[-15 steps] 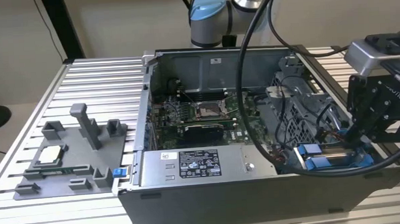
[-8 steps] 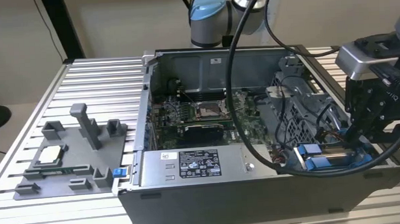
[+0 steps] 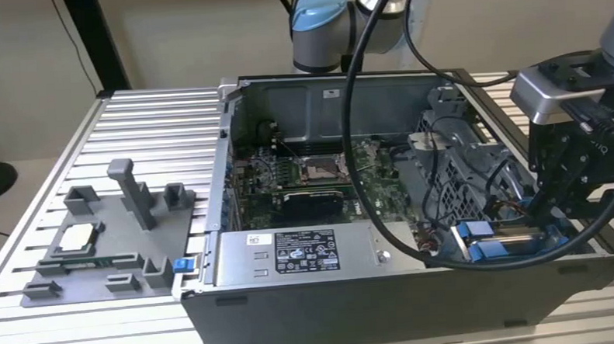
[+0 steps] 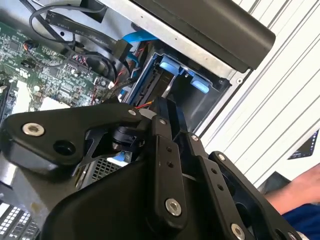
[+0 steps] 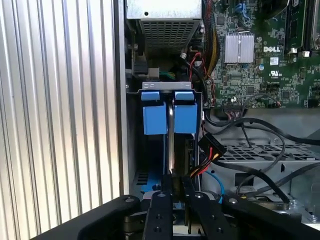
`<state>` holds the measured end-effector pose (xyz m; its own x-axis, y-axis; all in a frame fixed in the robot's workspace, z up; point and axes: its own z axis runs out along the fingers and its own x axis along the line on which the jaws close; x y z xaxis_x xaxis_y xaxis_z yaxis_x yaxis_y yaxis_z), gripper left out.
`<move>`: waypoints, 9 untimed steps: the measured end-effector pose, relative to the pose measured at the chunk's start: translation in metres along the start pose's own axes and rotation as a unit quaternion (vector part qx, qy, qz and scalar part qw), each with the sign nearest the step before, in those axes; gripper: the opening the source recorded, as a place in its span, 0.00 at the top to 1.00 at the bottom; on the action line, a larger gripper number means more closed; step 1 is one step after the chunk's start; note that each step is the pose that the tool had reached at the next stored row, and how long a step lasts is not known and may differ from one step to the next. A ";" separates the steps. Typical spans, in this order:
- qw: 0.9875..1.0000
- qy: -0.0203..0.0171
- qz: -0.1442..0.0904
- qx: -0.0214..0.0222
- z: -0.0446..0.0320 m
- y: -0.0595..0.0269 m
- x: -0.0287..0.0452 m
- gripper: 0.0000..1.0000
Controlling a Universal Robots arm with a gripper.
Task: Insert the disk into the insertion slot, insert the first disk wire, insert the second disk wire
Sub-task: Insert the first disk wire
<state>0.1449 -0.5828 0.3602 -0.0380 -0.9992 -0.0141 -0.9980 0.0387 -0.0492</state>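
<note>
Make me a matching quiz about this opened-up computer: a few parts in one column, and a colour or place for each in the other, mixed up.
Parts:
1. motherboard
2. insertion slot
3. grey fixture
4. power-supply box

Clues:
A. has bright blue clips
B. sits outside the computer case, at the exterior view's left
C. carries a black-and-white label
D. is green, lying inside the case

Pairs: 1-D, 2-A, 3-B, 4-C

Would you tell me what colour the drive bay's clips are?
Bright blue clips, best in the first wrist view.
</note>
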 end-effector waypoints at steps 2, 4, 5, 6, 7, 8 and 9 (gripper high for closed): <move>1.000 0.000 0.000 0.000 0.0000 0.0000 0.0000 1.00; 1.000 0.000 0.000 0.000 0.0000 0.0000 -0.0003 1.00; 1.000 0.000 0.000 0.000 0.0000 0.0000 -0.0008 1.00; 1.000 0.000 0.000 0.000 0.0000 0.0000 -0.0013 1.00; 1.000 0.000 0.000 0.000 0.0000 0.0001 -0.0019 1.00; 1.000 0.000 0.000 0.000 0.0000 0.0001 -0.0027 1.00; 1.000 0.000 0.000 0.000 0.0000 0.0001 -0.0032 1.00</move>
<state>0.1449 -0.5796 0.3602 -0.0380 -0.9992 -0.0142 -0.9980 0.0387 -0.0492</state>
